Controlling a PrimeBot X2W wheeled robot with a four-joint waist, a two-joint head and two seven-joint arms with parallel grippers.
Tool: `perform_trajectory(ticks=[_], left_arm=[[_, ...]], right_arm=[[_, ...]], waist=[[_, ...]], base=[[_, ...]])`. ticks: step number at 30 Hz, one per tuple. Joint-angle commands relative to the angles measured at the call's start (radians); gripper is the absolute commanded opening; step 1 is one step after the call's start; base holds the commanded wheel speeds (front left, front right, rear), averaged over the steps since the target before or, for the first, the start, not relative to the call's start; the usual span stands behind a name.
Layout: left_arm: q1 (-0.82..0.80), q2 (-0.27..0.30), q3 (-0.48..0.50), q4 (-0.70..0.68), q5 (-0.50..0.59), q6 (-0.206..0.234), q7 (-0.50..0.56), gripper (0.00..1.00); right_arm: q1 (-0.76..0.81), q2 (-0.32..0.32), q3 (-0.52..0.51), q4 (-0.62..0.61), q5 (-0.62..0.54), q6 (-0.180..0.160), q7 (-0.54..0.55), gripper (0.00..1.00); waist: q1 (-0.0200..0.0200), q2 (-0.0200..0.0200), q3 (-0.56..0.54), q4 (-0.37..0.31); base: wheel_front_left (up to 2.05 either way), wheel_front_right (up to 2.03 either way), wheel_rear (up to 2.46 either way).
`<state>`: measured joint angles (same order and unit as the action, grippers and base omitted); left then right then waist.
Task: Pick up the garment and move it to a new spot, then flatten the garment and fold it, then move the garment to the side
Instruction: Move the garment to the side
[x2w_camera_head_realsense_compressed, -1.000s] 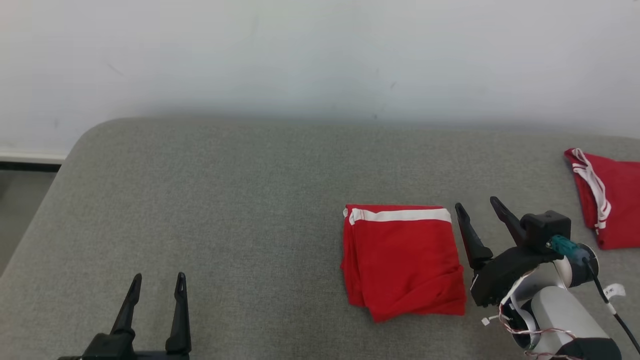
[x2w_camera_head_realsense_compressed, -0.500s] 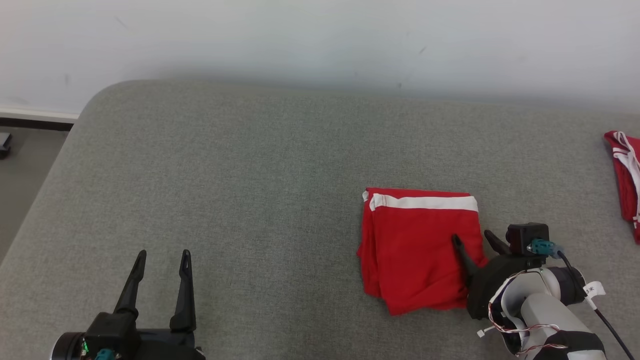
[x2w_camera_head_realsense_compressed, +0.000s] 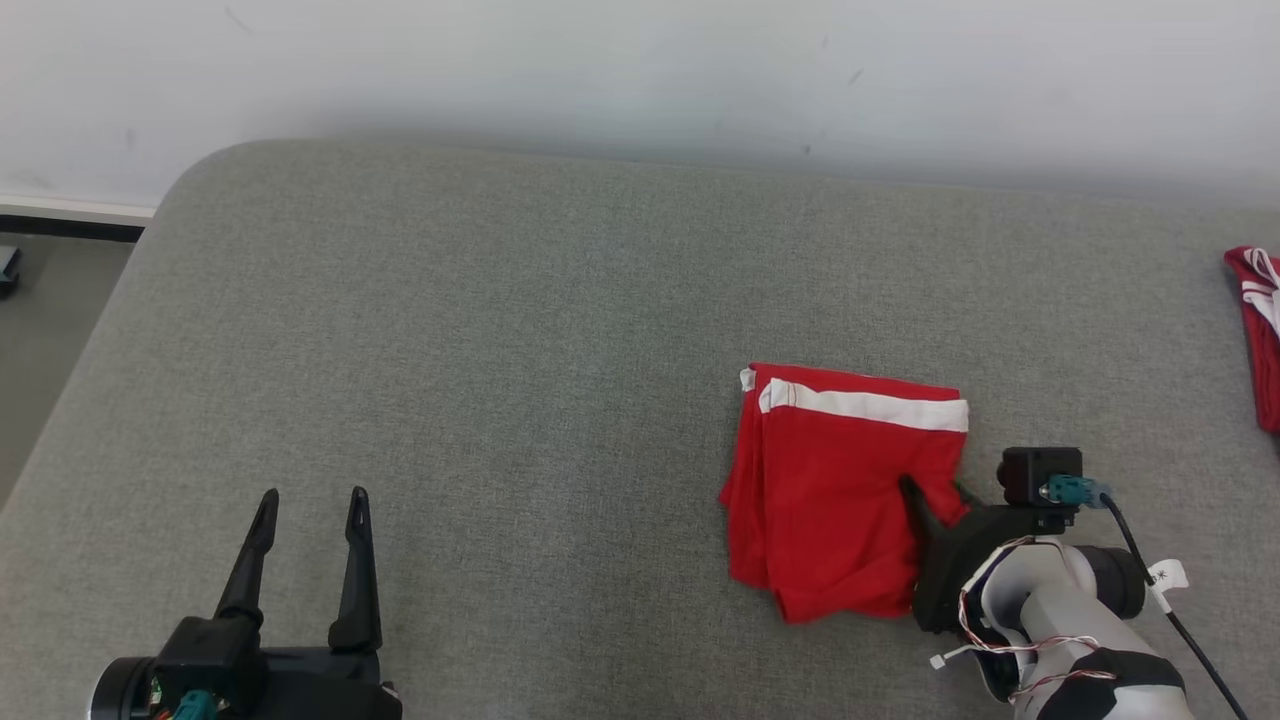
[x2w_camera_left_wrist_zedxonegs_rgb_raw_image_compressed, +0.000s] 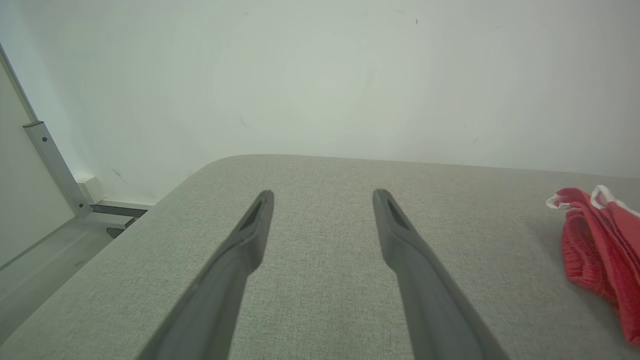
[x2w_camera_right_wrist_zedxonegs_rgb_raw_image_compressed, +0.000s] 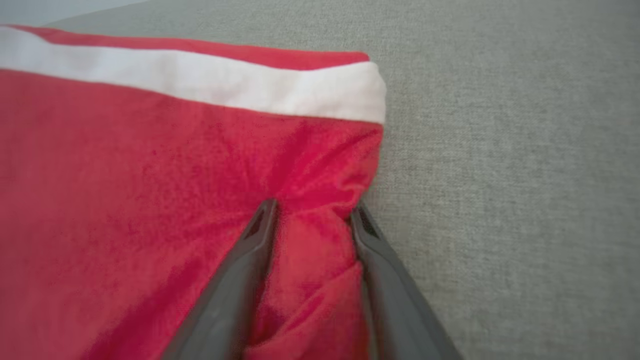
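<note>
The garment is red with a white band, folded into a rectangle on the grey cushion. My right gripper sits on its right edge, one finger lying on top of the cloth. In the right wrist view the fingers pinch a bunched fold of the garment between them, at my right gripper, just below the white band. My left gripper hovers open and empty over bare cushion at the lower left, its own view showing my left gripper with the garment far off to the right.
A second red garment with white trim lies at the cushion's far right edge. The cushion's rounded left edge drops to the floor. A pale wall runs along the back.
The head camera has shifted. My right gripper came in from beside the garment onto its right edge, and its jaws narrowed, bunching the cloth. The left gripper stayed open.
</note>
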<state>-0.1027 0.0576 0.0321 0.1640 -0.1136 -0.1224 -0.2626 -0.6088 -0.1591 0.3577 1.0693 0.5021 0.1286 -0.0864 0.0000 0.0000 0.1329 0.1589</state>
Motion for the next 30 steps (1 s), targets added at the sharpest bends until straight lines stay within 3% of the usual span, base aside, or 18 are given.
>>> perform_trajectory(ticks=[1, 8, 17, 23, 30], left_arm=[[-0.005, -0.002, 0.008, -0.005, -0.004, 0.002, -0.003, 1.00], [0.001, -0.004, 0.014, -0.012, -0.002, 0.005, -0.003, 1.00], [-0.041, -0.005, 0.004, -0.031, -0.001, 0.001, -0.003, 1.00], [-0.095, -0.002, -0.012, -0.055, 0.006, -0.004, -0.003, 1.00], [-0.161, 0.029, -0.022, -0.098, 0.004, -0.008, -0.003, 1.00]], right_arm=[[0.027, 0.018, 0.027, 0.018, 0.016, 0.003, 0.028, 0.00], [-0.043, -0.056, 0.092, -0.024, 0.017, 0.000, -0.018, 0.00], [-0.169, -0.165, 0.239, -0.120, -0.008, 0.000, -0.001, 0.00], [-0.288, -0.296, 0.331, -0.211, 0.008, 0.000, 0.028, 0.00], [-0.397, -0.459, 0.370, -0.289, 0.040, 0.000, 0.041, 0.00]], waist=[[0.0000, 0.0000, 0.002, -0.004], [0.0000, 0.0000, 0.025, -0.025], [0.0000, 0.0000, 0.114, -0.073], [0.0000, 0.0000, 0.219, -0.129], [0.0000, 0.0000, 0.327, -0.198]], base=[[0.00, 0.00, 0.00], [0.00, 0.00, 0.00], [0.00, 0.00, 0.00], [0.00, 0.00, 0.00], [0.00, 0.00, 0.00]])
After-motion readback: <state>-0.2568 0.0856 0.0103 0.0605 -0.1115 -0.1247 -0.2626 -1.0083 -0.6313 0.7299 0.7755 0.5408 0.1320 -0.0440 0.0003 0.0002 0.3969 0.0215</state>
